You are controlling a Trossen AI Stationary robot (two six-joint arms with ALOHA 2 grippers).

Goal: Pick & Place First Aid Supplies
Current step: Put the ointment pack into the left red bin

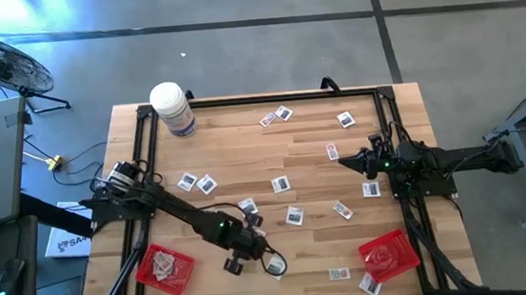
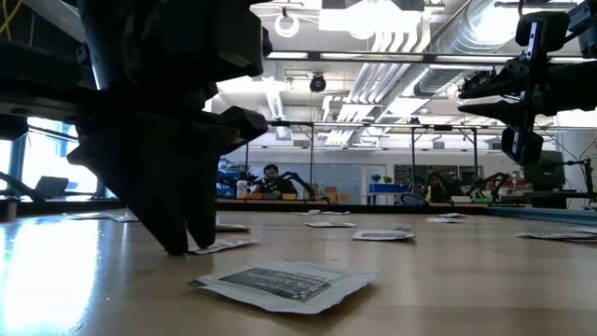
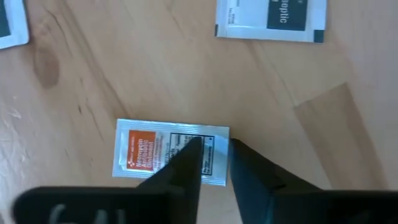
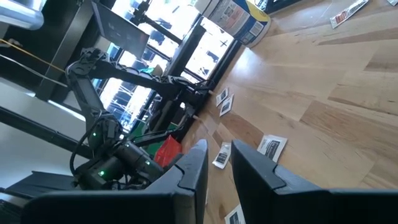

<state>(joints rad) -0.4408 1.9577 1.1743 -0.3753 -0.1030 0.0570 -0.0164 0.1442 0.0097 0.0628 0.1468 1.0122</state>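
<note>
Small white first aid packets lie scattered flat on the wooden table [image 1: 272, 147]. My left gripper [image 1: 255, 226] points down at the table's near middle, its fingers a narrow gap apart astride one edge of a packet with orange print [image 3: 155, 152]; this packet also shows in the low view [image 2: 229, 245]. My right gripper [image 1: 350, 162] hangs above the table's right half, empty, with a narrow gap between its fingers [image 4: 199, 162]. It shows high up in the low view [image 2: 490, 93]. My left gripper comes from above, pointing down. One fingertip [image 3: 194, 149] stands on the packet's strip beside its short edge [image 3: 217, 155], the other [image 3: 239, 152] on the wood just outside that edge. The packet lies flat on the table, and its strip shows flat between the fingers.
A red tray [image 1: 166, 269] with packets stands near left, and another red tray [image 1: 389, 254] near right. A large white bottle [image 1: 174, 107] stands at the far left. One more packet [image 2: 289, 280] lies close in front of my left gripper. A black frame [image 1: 259, 98] borders the table.
</note>
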